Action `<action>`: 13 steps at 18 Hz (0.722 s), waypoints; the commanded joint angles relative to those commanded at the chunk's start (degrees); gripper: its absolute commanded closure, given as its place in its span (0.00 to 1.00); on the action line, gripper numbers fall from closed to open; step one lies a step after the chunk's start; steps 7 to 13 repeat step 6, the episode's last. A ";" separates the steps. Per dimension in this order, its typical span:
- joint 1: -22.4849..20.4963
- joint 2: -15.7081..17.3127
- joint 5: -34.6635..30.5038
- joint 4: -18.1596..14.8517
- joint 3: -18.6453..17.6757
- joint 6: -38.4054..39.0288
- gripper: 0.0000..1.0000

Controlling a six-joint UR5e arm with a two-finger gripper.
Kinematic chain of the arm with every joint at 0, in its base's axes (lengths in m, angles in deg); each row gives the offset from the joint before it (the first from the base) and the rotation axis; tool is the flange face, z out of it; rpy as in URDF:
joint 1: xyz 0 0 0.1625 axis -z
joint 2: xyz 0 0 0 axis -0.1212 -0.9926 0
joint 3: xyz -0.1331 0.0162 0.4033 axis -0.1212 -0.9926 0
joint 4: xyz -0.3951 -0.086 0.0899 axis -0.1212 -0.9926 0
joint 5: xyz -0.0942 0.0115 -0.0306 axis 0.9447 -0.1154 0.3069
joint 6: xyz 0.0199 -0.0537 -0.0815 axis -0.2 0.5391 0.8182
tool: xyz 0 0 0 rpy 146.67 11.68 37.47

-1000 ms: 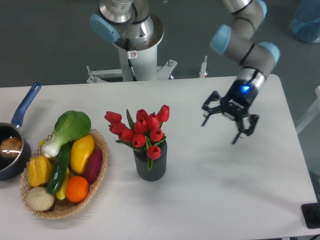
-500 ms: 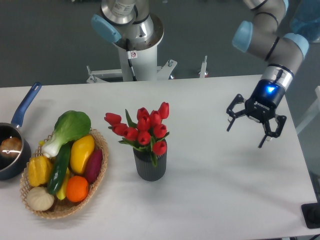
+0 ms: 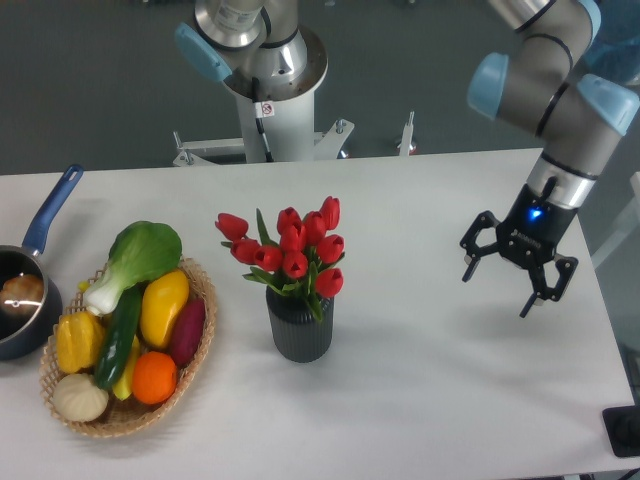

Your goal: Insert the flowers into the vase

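Gripper: black, two-fingered, fingers spread wide with nothing between them, pointing down over the right part of the table, well apart from all objects; blue light lit on the wrist above it. Arm: grey with pale blue joint caps, entering from the upper right. Flowers: bunch of red tulips with green leaves, standing upright with stems down inside the vase, heads spreading wider than its mouth. Vase: short, dark, ribbed cylinder, upright near the table's middle, well left of the gripper. Basket: woven, oval, just beside the vase on its left; holds a green-and-white leafy vegetable, a yellow pepper, a purple sweet potato, an orange, a dark green cucumber and further yellow and pale items. Saucepan: blue handle angled up and right, at the far left edge, contents unclear. Robot base: white pedestal behind the table.
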 joint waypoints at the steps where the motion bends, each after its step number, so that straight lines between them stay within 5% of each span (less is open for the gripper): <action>1: 0.18 -0.09 -0.98 0.09 0.00 0.09 0.00; 13: 0.36 -0.18 -6.07 0.00 0.53 1.93 0.00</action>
